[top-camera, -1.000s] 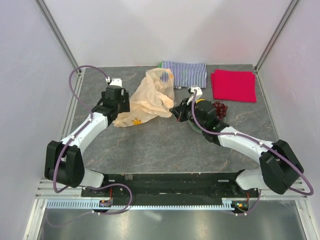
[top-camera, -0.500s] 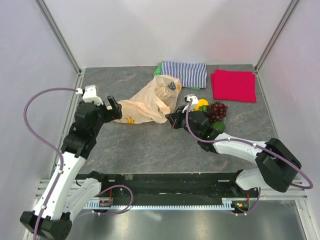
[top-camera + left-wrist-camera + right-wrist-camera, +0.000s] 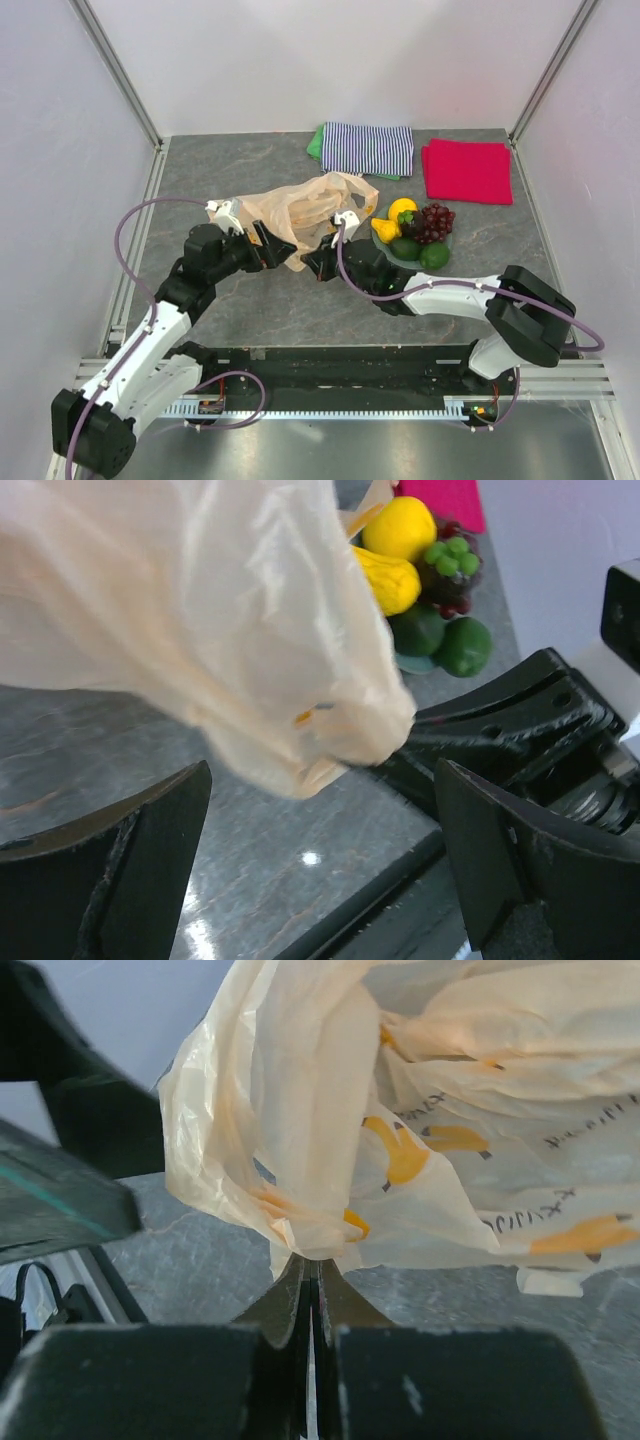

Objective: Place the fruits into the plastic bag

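The cream-peach plastic bag [image 3: 310, 205] with banana print lies crumpled at the table's middle. My right gripper [image 3: 314, 264] is shut on the bag's near edge; in the right wrist view the closed jaws [image 3: 312, 1265] pinch a fold of the bag [image 3: 420, 1140]. My left gripper [image 3: 270, 248] is open just left of it, and the bag [image 3: 220, 630] hangs above its spread jaws [image 3: 322, 780], untouched. The lemon [image 3: 403, 209], yellow pear [image 3: 385, 229], grapes [image 3: 432, 222], avocado [image 3: 405, 248] and lime [image 3: 434, 255] sit together on the plate [image 3: 386, 254], right of the bag.
A striped folded cloth [image 3: 370, 148] and a red folded cloth [image 3: 467, 170] lie at the back. The two grippers are close together at the bag's near edge. The right arm [image 3: 520, 730] fills the right of the left wrist view.
The left arm has swung right, from beside the bag's left end to its near edge. The right gripper has drawn the bag's held edge nearer and to the left, its arm no longer hiding the fruit plate.
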Motion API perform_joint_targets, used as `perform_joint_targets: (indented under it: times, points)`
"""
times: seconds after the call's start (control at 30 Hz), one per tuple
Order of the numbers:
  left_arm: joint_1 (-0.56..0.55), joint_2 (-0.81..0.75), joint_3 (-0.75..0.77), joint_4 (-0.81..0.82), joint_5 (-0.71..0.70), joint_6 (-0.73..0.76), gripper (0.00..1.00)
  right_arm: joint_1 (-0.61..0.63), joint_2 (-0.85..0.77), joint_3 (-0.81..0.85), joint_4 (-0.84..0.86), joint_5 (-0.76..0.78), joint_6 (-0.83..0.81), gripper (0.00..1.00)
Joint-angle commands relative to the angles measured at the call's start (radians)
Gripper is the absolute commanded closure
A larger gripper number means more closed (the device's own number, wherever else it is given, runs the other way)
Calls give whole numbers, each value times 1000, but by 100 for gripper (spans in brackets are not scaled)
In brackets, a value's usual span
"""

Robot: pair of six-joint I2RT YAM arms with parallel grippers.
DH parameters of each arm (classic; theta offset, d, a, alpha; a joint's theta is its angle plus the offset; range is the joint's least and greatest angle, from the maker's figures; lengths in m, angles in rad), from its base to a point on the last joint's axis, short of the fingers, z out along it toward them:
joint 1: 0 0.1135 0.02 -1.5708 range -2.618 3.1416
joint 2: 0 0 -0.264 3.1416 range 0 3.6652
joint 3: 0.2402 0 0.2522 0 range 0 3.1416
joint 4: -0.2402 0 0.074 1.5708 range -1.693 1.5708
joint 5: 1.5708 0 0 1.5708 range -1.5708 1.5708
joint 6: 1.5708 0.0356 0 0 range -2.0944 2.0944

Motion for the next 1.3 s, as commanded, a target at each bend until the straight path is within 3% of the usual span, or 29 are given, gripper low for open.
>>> perform_joint_targets:
  times: [0.0, 0.23, 0.33, 0.37, 0.43, 0.47, 0.5, 0.7, 0.8, 0.97, 1.27]
  points:
    - [-26, 42, -26, 227, 75, -109, 1, 48, 28, 65, 45, 10, -51, 100]
    - [-29, 89, -35, 189, -11, -80, 5, 82, 78, 96, 45, -3, -61, 100]
    - [-29, 95, -37, 177, -32, -63, 36, 89, 88, 106, 42, -9, -69, 98]
    - [-27, 94, -41, 177, -40, -60, 57, 92, 88, 103, 44, -11, -69, 95]
    - [-27, 79, -44, 166, -78, -44, 77, 92, 77, 90, 44, -11, -77, 80]
    - [-27, 72, -43, 154, -98, -37, 95, 92, 69, 83, 44, -11, -83, 74]
    - [-26, 65, -40, 154, -135, -14, 98, 91, 43, 77, 41, -9, -93, 57]
    - [-17, 39, 20, -24, -166, 94, 98, 71, -179, 71, -175, 176, -276, 13]
    - [-6, 34, 55, -101, -172, 141, 98, -15, -248, 106, -319, 193, -351, 3]
    - [6, 19, 95, -181, -184, 192, 99, -194, -225, 154, -468, 155, -408, 2]
    - [16, -24, 141, -265, -210, 230, 98, -286, 32, 293, -544, 244, -440, 2]
